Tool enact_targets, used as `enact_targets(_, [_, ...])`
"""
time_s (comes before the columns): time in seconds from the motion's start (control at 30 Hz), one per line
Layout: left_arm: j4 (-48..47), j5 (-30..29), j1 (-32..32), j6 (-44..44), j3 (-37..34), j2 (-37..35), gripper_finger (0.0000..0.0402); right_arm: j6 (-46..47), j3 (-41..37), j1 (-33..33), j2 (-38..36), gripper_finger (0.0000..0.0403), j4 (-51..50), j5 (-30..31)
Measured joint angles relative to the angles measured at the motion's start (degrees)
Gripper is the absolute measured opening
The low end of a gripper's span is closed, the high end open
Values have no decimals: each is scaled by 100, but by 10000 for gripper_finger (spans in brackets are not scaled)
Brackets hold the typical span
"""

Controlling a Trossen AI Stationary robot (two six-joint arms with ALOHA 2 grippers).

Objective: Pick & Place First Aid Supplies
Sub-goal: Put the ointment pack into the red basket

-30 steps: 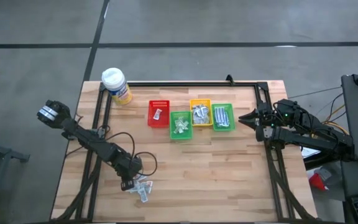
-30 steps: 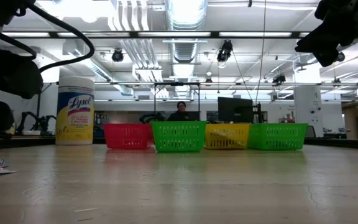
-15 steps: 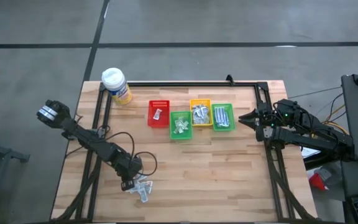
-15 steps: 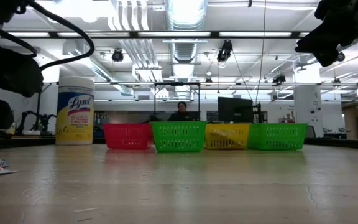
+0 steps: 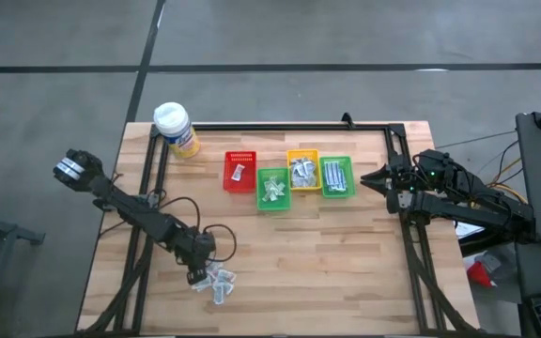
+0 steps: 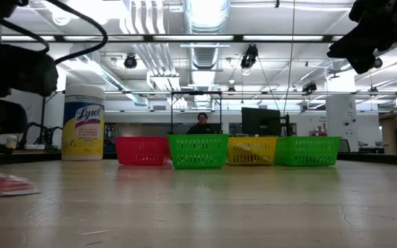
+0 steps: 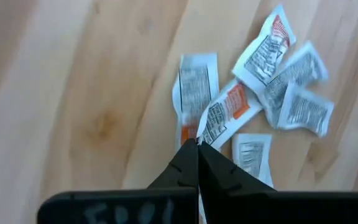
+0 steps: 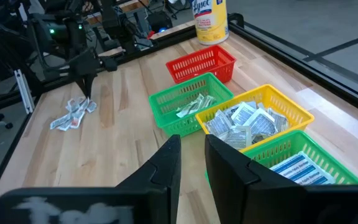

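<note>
A small pile of first aid packets, white with orange and grey print, lies on the wooden table near its front left. My left gripper points steeply down at the pile's left side, shut on the end of one packet. The pile also shows in the right wrist view, with my left gripper over it. My right gripper hovers open and holds nothing at the table's right edge, beside the bins. My left gripper has its shut fingertips on the near end of a white packet with an orange patch, pinched between the two fingers. The fingers come slanting down from above. The rest of the packet lies flat across a neighbouring packet and the table.
Four small bins stand in a row at mid-table: red, green, yellow and green, each with packets in it. A yellow wipes canister stands at the far left corner. Bare wood lies between pile and bins.
My left gripper has stayed shut at the pile and turned a little at the wrist. The packets by its tips have shifted slightly toward the table's right. In the low view a red-and-white packet has slid along the tabletop.
</note>
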Motion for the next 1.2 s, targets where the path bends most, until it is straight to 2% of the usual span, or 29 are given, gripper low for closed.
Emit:
enact_targets(0.33, [-145,-483,2,-167,0,-483,0,0,0,1,1,83,-1,0])
enact_targets(0.47, [-143,-882,2,-303,0,-777,0,0,0,1,1,86,-1,0])
enact_targets(0.8, [-86,-2572,2,-467,2,-1473,0,0,0,0,-1,75,-1,0])
enact_targets(0.97, [-88,-3719,12,-473,145,-1602,0,0,0,1,-1,68,0,-2])
enact_targets(1.2, [-88,-5199,134,52,534,-1603,0,0,0,0,-1,76,-1,-2])
